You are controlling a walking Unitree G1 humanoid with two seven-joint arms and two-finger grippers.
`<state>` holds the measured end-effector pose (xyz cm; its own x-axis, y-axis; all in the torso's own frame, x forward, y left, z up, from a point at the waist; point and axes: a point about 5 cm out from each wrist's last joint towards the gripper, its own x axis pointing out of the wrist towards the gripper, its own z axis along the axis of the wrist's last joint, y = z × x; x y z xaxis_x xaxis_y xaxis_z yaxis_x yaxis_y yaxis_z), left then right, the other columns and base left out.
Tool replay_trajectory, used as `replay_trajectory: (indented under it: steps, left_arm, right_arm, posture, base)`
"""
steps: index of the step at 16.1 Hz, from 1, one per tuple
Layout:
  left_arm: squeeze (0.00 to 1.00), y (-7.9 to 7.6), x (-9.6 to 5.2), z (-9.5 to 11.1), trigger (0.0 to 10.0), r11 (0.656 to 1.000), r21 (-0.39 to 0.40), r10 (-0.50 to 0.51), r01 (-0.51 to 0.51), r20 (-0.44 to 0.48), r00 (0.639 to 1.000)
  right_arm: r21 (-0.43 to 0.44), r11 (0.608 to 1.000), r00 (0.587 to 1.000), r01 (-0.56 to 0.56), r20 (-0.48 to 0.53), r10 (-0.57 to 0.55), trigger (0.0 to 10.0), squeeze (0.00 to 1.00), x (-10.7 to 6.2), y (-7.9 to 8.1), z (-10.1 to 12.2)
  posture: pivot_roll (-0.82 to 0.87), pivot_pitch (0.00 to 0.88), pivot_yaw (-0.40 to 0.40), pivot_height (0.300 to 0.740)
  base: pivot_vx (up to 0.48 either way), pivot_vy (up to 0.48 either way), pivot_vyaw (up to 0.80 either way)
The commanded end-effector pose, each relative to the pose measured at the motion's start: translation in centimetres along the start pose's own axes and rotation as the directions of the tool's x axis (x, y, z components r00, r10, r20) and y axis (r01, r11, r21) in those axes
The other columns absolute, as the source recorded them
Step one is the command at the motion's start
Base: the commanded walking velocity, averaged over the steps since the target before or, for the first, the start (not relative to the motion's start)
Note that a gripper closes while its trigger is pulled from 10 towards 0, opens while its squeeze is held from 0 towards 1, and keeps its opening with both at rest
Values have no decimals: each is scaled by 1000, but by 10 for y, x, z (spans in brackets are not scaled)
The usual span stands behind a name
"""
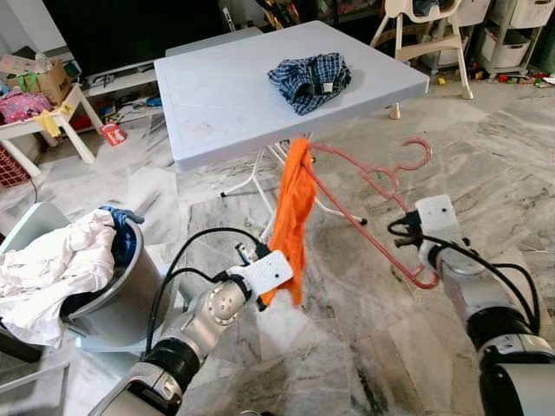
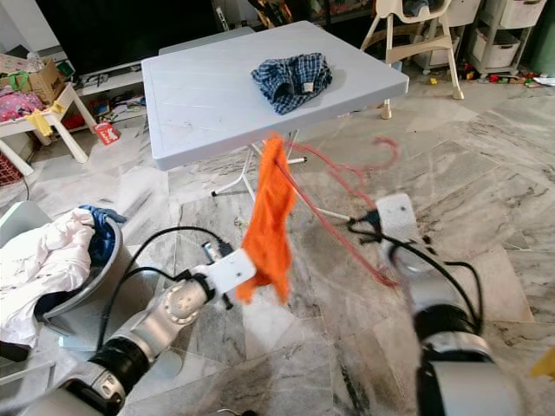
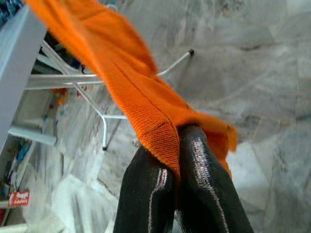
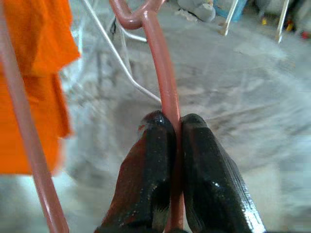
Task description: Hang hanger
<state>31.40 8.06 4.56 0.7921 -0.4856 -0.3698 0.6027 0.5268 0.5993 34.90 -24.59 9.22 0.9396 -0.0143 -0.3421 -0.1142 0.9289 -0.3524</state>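
A pale folding table (image 1: 217, 104) fills the upper middle of the frame, with a checked cloth (image 1: 310, 80) on it. A laundry basket (image 1: 121, 295) with clothes sits at lower left. At center, an orange cloth (image 1: 290, 221) drapes over a pink hanger (image 1: 368, 208). The left gripper (image 3: 182, 160) pinches the cloth's lower end. The right gripper (image 4: 172, 141) is clamped on the hanger's bar at right.
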Motion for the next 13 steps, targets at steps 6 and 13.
replay_trajectory:
  steps: [6, 13]
  left_arm:
    - [0, 35, -21, -40, 10000, 978, -33, 202, -207, -110, 973]
    - [0, 71, -30, -44, 10000, 971, 12, 240, -240, -70, 968]
  right_arm:
    - [-494, 859, 991, -131, -33, 132, 10000, 0, -21, -18, -19]
    - [-667, 660, 932, -345, -160, 326, 10000, 0, -50, -37, -40]
  posture:
    - [-133, 0, 131, 740]
    - [-142, 0, 122, 740]
  base:
    - [0, 0, 0]
    - [0, 0, 0]
